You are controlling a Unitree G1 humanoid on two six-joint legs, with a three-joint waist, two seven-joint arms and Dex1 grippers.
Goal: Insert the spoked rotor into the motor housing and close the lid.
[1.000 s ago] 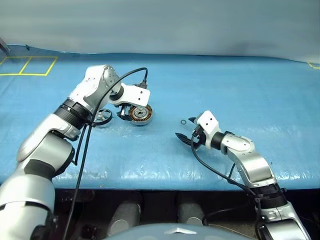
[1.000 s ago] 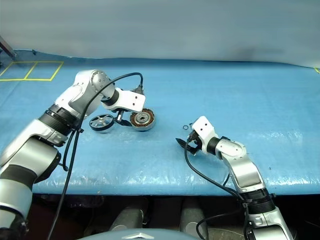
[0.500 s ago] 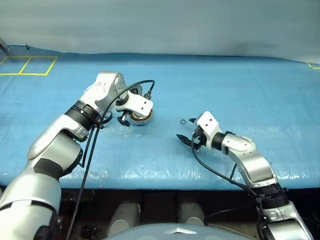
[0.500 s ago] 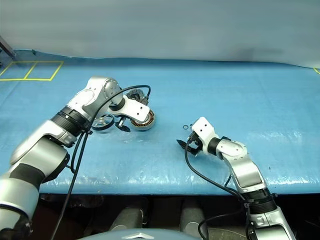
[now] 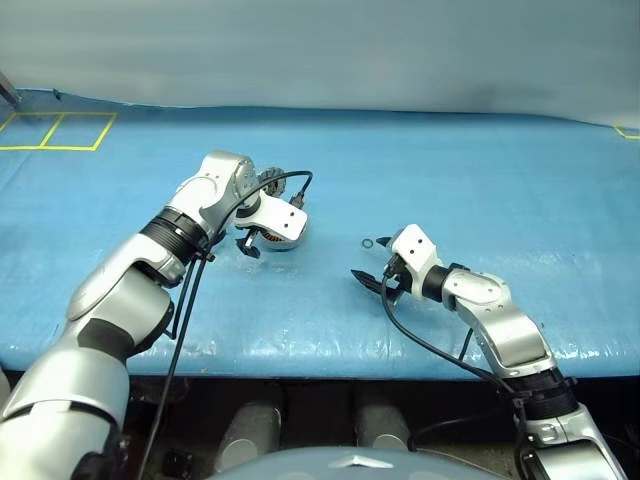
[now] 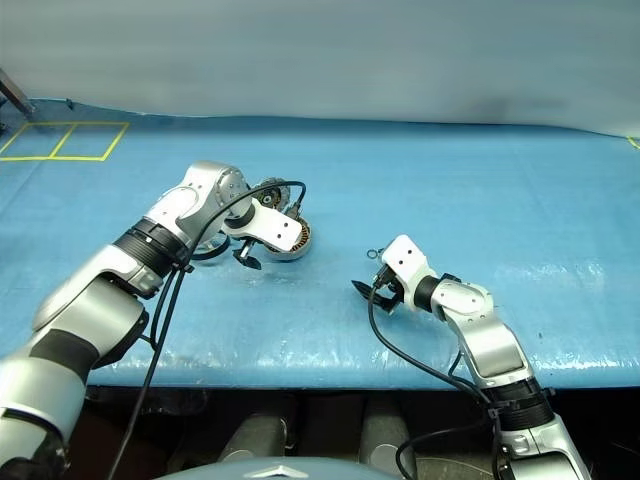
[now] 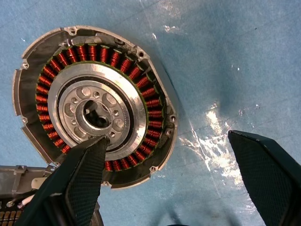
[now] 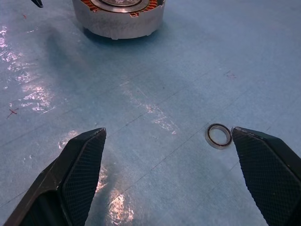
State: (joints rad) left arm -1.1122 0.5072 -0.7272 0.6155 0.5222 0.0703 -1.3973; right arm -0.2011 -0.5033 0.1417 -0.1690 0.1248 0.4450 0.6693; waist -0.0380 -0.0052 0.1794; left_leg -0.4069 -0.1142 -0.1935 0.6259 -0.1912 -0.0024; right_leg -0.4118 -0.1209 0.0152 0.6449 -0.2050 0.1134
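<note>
Machined metal motor housing (image 7: 94, 106) with copper windings; seemingly plastic, glossy sheet (image 5: 450, 170).

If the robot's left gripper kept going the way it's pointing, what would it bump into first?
Probably the motor housing. The left gripper points down with open jaws; one finger hangs over the housing's copper windings, the other over the blue table cover. How far above is hard to tell.

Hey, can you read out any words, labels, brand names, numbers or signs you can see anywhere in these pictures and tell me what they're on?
There is no readable text anywhere.
Squat round silver-grey motor housing with copper-red windings: no lettering or numbers.
Small thin metal ring lying on the blue table cover: unmarked.
Yellow taped lines on the cover: plain rectangles, no writing.
Small red cross mark on the cover: a mark, not a character.
</note>
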